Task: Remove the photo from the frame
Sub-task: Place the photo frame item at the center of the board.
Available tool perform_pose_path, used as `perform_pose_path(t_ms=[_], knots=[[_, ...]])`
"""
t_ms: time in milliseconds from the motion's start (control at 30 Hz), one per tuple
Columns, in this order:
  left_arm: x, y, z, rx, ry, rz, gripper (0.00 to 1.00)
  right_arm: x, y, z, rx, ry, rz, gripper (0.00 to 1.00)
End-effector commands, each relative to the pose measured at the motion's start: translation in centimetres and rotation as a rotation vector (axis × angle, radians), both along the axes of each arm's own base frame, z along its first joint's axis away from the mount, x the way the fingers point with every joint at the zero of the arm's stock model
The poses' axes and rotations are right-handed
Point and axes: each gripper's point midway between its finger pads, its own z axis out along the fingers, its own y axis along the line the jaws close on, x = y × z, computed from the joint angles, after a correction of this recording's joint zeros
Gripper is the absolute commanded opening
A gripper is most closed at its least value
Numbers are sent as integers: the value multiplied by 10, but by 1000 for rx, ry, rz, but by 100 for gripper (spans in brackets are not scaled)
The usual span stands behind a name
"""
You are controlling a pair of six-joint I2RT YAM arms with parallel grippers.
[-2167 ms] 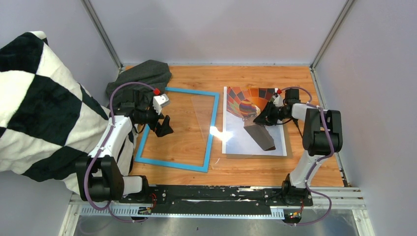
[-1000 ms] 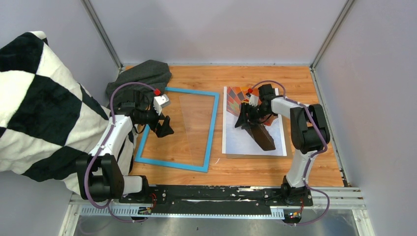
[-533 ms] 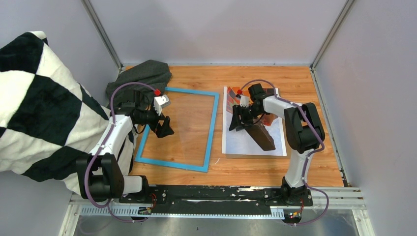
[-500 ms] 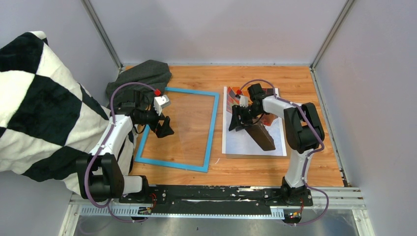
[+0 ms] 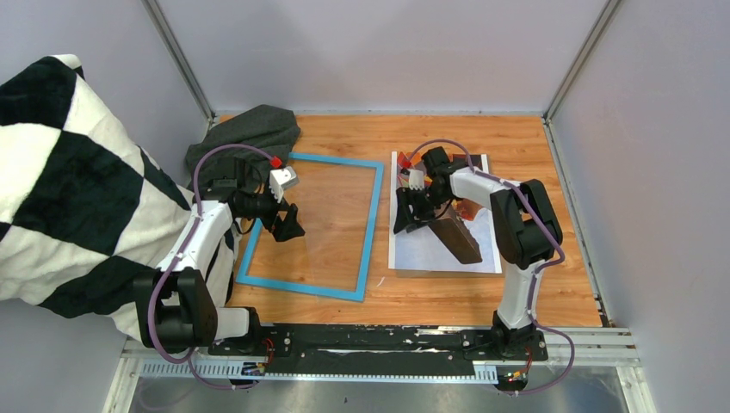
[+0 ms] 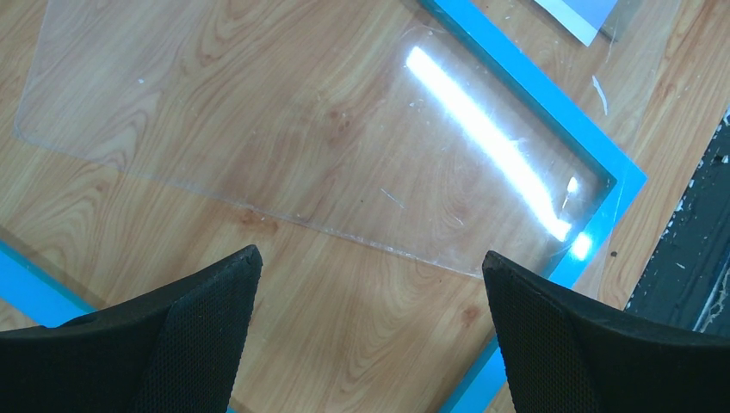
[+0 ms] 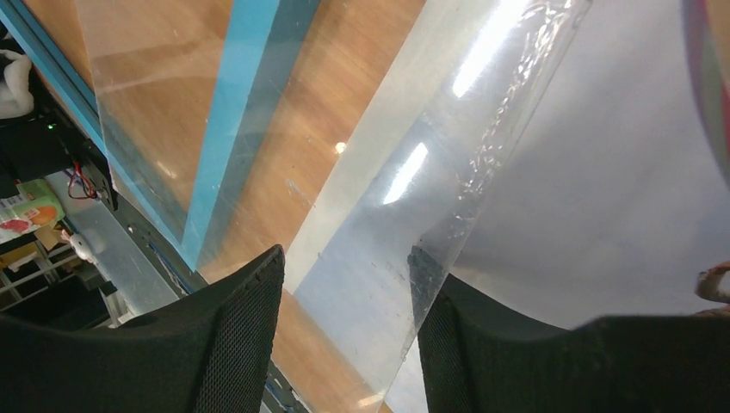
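The blue frame [image 5: 372, 219] lies flat on the wooden table, left of centre, with no picture in it. A clear sheet [image 6: 258, 103] rests askew across its right side, reaching over to the photo. The photo [image 5: 435, 245], a balloon print with pale sky, lies to the right of the frame on a brown backing board [image 5: 448, 274]. My right gripper [image 5: 405, 217] hangs low over the photo's left edge, jaws apart. In the right wrist view a clear sheet edge [image 7: 405, 241] runs between its fingers [image 7: 232, 344], over the photo [image 7: 603, 215]. My left gripper [image 5: 288, 225] is open over the frame's left part, holding nothing [image 6: 368, 258].
A grey cloth [image 5: 250, 129] is bunched at the back left corner. A black-and-white checked fabric [image 5: 69, 189] bulges in from the left wall. Grey walls close the table on three sides. The black mounting rail [image 5: 370, 340] runs along the near edge.
My right gripper has swung left across the photo, from the balloon's upper right to the photo's left edge, and its jaws have widened a good deal. The left arm has stayed still.
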Motion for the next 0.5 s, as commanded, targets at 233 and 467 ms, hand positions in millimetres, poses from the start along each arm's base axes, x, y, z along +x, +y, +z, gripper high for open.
perform_pose_path(t_ms=[233,467], knots=[[-4,-3,-1,-22,10,-20,100,10,-24,5,-188,-92,35,60],[-5,-4,0,-26,11,-25,100,10,-26,3,-205,-90,32,61]])
